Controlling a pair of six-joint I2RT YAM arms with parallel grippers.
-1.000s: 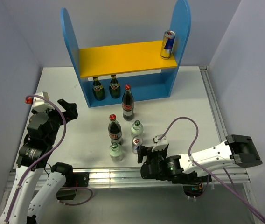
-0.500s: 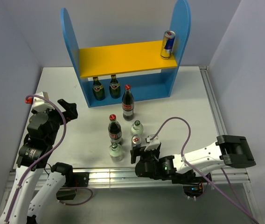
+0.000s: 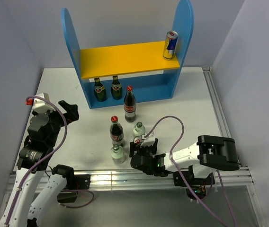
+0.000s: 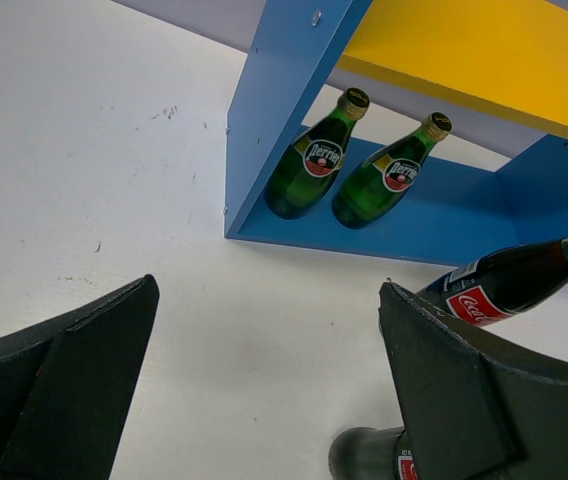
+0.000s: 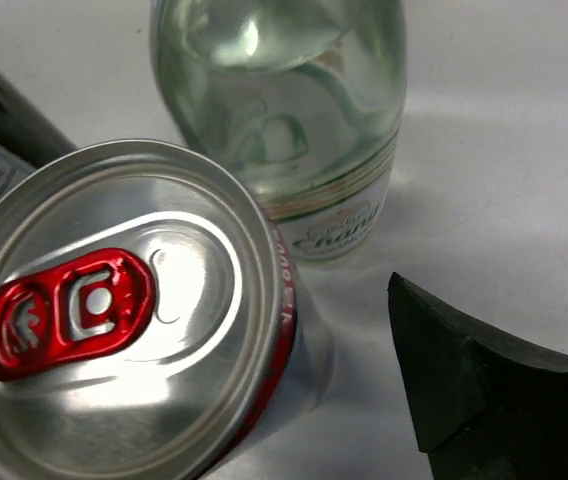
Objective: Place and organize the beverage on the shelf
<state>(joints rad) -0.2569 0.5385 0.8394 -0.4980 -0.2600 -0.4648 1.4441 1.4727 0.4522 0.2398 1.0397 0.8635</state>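
A white tabletop (image 3: pixel 196 104) boxed in by pale grey walls (image 3: pixel 11 38), seen from above.

Toward 6 o'clock on the tabletop, a slim can (image 3: pixel 137 141) with a red pull tab stands upright. The right claw (image 3: pixel 140 144) sits low around it, reaching in from 4 o'clock. In the wrist view its one visible finger (image 5: pixel 464 400) stands apart from the can, with bare tabletop between. The claw is wide and grips nothing yet. It looks lined up to take this can.

Other drinks crowd the can. A clear bottle (image 3: pixel 138 129) stands just past it at 12 o'clock, a cola bottle (image 3: pixel 116 131) at 10 o'clock, and another clear bottle (image 3: pixel 117 154) at 8 o'clock. That tight spacing probably explains the low approach from the open side. A second cola bottle (image 3: pixel 130 105) stands alone, just in front of the shelf (image 3: pixel 70 42).

The shelf fills the 12 o'clock end. A second can (image 3: pixel 170 45) stands at the right end of its yellow upper board (image 3: pixel 120 56), near the side panel. This leaves room beside it, likely for its twin. Two green bottles (image 3: pixel 100 90) stand side by side at the left of the blue base (image 3: pixel 153 92), which suggests sorting by kind.

The left claw (image 4: pixel 266 295) hangs at 9 o'clock, wide and empty, facing the shelf, apparently waiting.
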